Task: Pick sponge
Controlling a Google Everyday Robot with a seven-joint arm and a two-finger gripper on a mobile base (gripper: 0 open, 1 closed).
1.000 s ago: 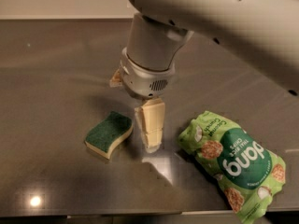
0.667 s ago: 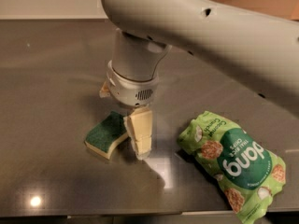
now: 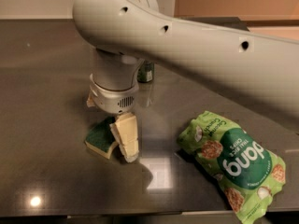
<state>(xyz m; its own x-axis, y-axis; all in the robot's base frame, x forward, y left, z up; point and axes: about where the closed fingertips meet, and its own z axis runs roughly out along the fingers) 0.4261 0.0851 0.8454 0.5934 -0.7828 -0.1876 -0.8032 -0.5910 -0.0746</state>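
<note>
The sponge [image 3: 99, 137] lies flat on the dark table [image 3: 42, 101], well to the left of the green chip bag [image 3: 233, 169], green side up. The gripper [image 3: 126, 141] reaches down between the sponge and that bag, not yet touching the sponge's bag-side edge; I cannot tell whether it is wide or narrow. 1 small dark can [image 3: 146, 72] stands farther back, left of the bag.
</note>
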